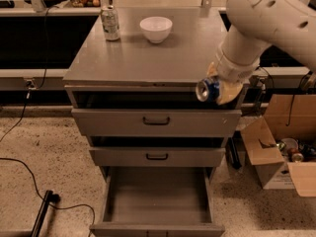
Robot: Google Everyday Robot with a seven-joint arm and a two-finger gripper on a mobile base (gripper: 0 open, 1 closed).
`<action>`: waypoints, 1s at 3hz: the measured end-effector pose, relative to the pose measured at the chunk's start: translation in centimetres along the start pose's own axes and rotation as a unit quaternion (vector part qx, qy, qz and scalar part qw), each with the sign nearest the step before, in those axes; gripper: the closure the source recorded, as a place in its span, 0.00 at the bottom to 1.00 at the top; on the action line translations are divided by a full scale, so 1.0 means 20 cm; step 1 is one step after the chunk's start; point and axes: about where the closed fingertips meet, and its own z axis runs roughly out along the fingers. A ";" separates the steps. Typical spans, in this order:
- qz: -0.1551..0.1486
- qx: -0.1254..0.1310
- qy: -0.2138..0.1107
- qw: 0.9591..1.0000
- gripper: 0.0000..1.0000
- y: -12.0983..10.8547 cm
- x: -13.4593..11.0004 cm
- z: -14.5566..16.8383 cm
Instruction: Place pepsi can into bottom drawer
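- The bottom drawer, lower centre of the frame, is pulled far out and its plain grey inside looks bare, which I judge leaves it ready to receive the can. Its front panel is cut off by the bottom edge.
- Above it, the two shallower drawers with black handles sit stepped out less far. The gaps over them are dark, so their insides cannot be made out.
- The gripper, centre right, hangs off the front right corner of the cabinet, well above the open drawer. Its tan fingers are clamped on the pepsi can, held on its side with a silver end facing left, probably for lowering. The can's far end is hidden by the fingers.
- The white arm runs out of the upper right of the frame.
- On the surface, towards the top of the frame, a white bowl and a silver-and-green can stand apart from each other, clear of the job.
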 end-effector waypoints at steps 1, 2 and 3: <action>0.114 -0.017 -0.069 0.991 1.00 0.25 -0.13 0.19; 0.134 -0.017 -0.083 0.987 1.00 0.27 -0.16 0.21; 0.134 -0.017 -0.083 0.987 1.00 0.27 -0.16 0.21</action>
